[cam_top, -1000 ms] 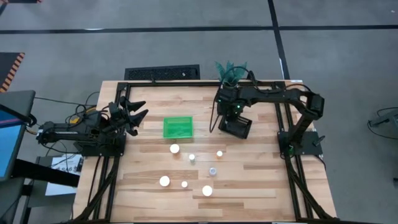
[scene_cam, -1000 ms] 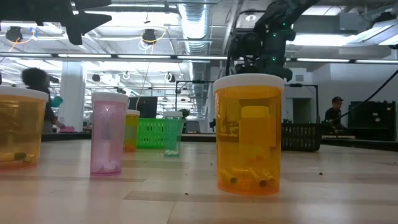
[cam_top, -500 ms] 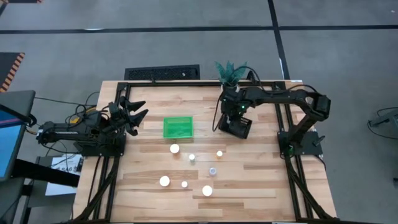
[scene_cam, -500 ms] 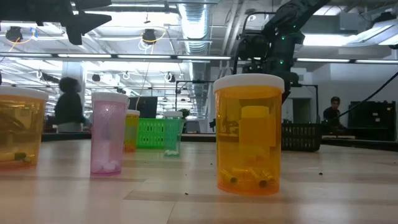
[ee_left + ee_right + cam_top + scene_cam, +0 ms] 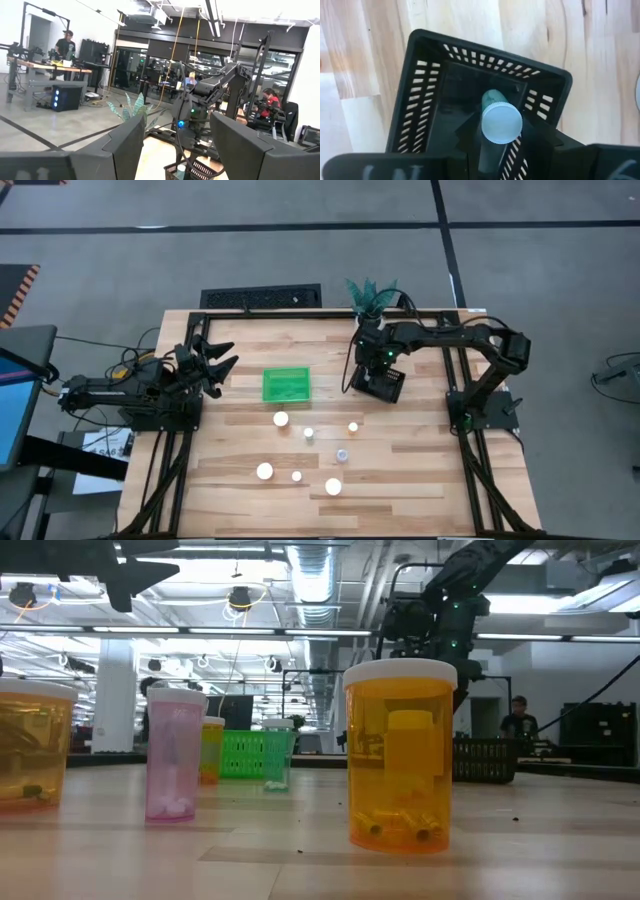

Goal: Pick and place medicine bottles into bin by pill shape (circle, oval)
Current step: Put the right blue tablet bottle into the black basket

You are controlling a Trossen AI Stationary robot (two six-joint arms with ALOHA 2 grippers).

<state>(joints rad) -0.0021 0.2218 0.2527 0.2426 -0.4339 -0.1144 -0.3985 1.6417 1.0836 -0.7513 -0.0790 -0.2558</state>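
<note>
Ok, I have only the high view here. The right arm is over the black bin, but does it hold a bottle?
Observer: Yes. In the right wrist view the right gripper is shut on a white-capped bottle, above the inside of the black bin.
Operator: Which colour is that bottle?
Observer: Its body below the cap looks greenish.
Operator: And the bottles on the table?
Observer: In the low view the nearest one is an orange bottle, and a pink bottle stands to its left. The left gripper waits open at the table's left side.
</note>
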